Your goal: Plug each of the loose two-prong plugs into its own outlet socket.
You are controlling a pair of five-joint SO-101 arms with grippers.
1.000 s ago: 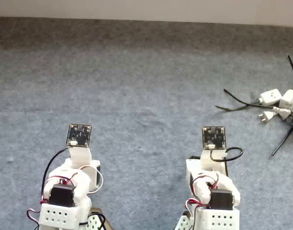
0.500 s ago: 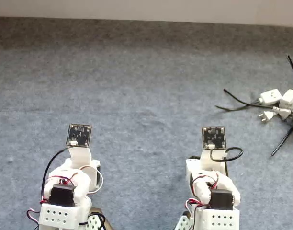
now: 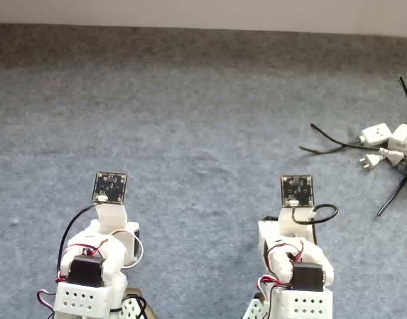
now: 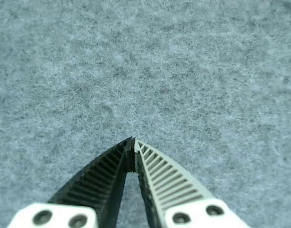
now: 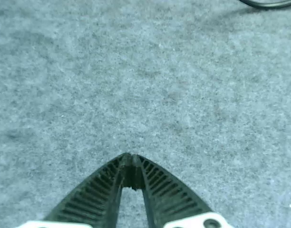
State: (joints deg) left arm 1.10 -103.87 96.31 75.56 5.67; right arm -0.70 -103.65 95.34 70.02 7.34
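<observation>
Sitting unmoved, left arm (image 3: 97,256), right arm (image 3: 298,256), both jaws clenched empty, plugs (image 3: 371,160) unshifted at right edge

White arms (image 3: 100,256) carry black motors (image 3: 86,271), red-and-black wires (image 3: 275,251) and ribbed gripper fingers (image 4: 169,183).

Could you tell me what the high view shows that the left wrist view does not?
In the high view: the two white arms and, near the right edge, a cluster of white plugs and sockets with black cords. In the left wrist view: the left gripper, one black ribbed finger and one white, shut, empty. Both share the grey felt table cover.
</observation>
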